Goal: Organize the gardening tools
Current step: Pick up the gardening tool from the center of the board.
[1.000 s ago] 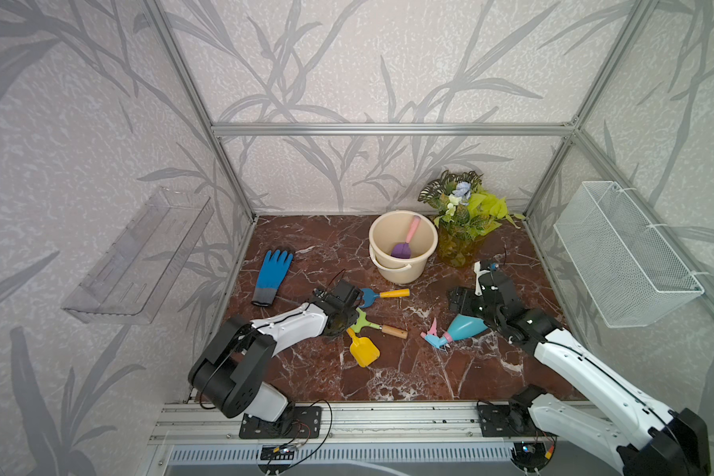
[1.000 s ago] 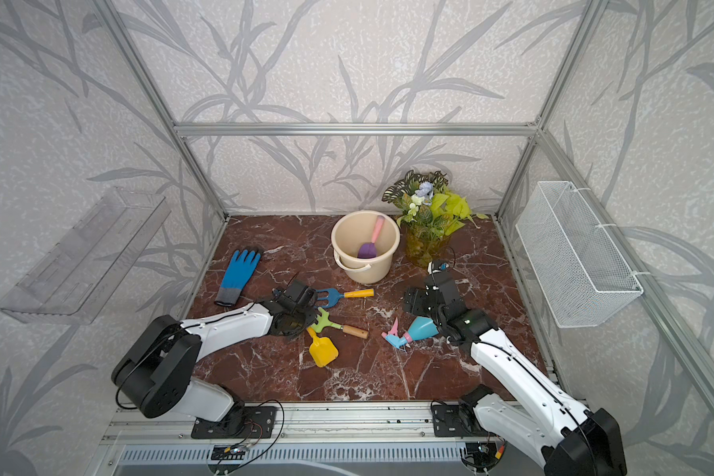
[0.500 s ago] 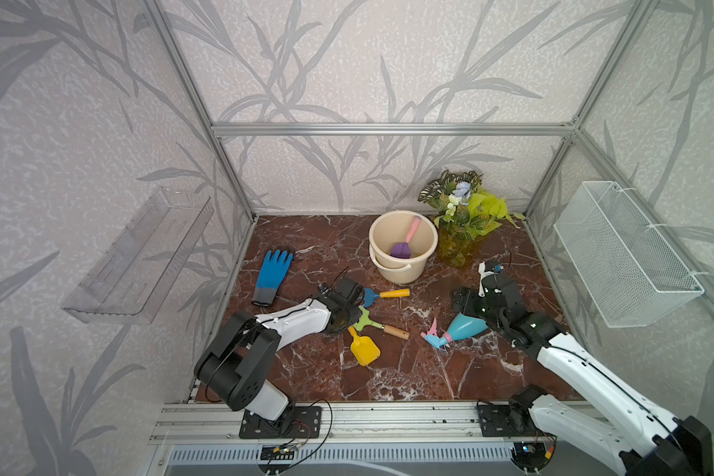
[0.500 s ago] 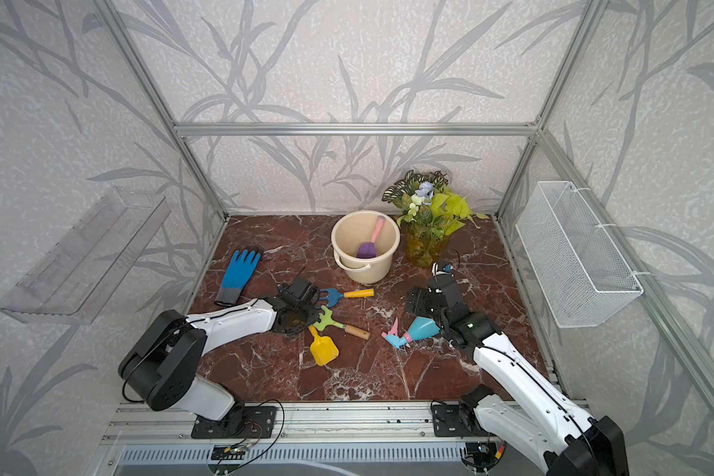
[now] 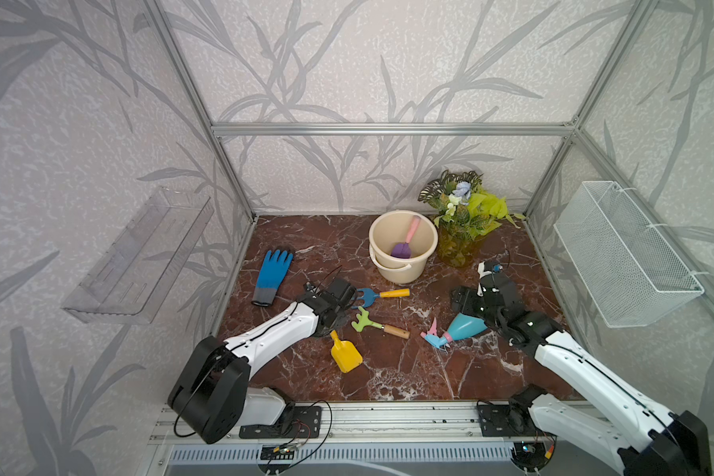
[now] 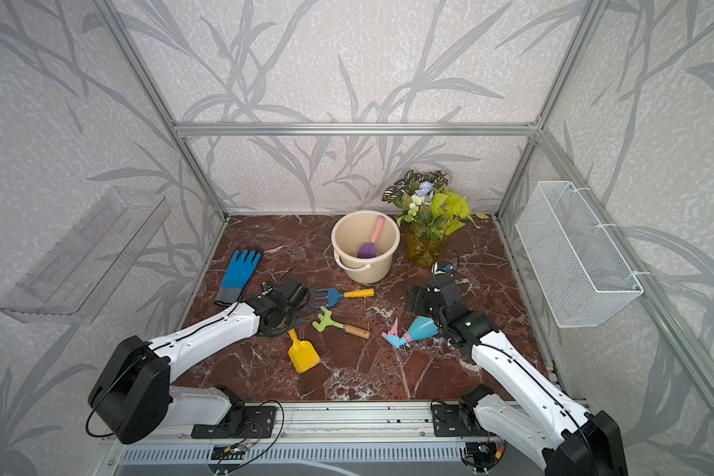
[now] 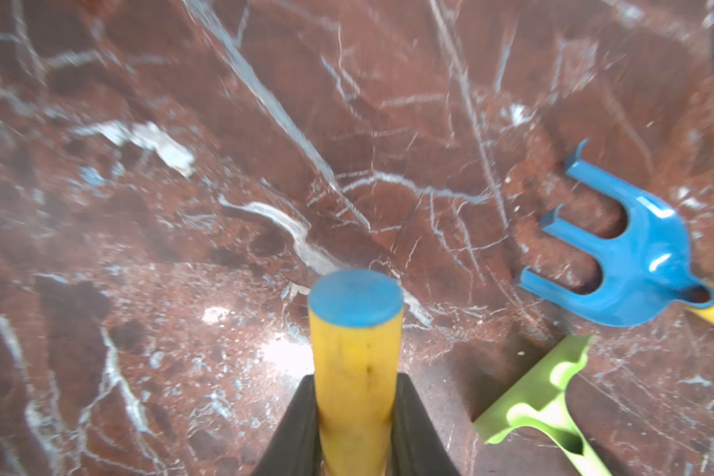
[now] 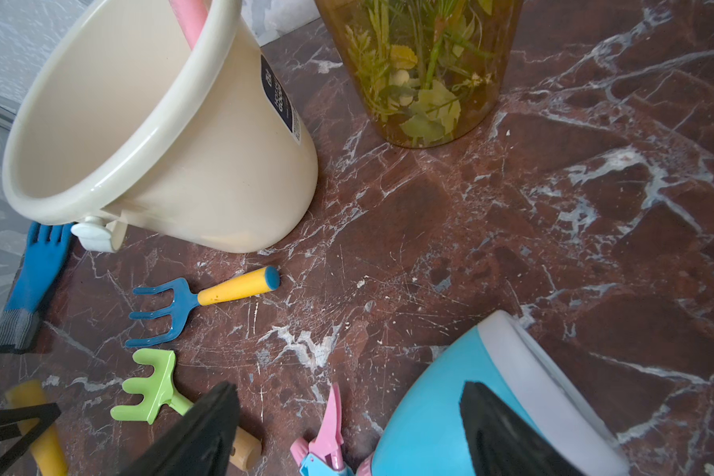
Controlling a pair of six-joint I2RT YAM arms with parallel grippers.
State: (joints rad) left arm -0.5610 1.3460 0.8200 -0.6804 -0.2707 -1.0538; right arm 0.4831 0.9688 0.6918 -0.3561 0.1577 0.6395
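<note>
Both top views, left gripper (image 5: 335,331): closed on the yellow shovel (image 5: 347,356) handle, just near-left of the green rake (image 5: 372,325).
Both top views, right gripper (image 5: 466,312): spread wide above the spray bottle (image 5: 464,328), lying right of centre.
Left wrist, fingers (image 7: 297,428): pressing both sides of the handle; blue fork (image 7: 627,263) close by.
Right wrist, fingers (image 8: 499,424): one overlaps the bottle, contact unclear; bucket (image 8: 161,144) with pink-handled scoop (image 8: 188,16) beyond.

Bare marble floor (image 5: 413,371) front-ctr betw. yellow shovel (image 5: 346,356) & spray bottle (image 5: 458,329); bucket (image 5: 400,274) + vase (image 5: 456,253) close together at back
</note>
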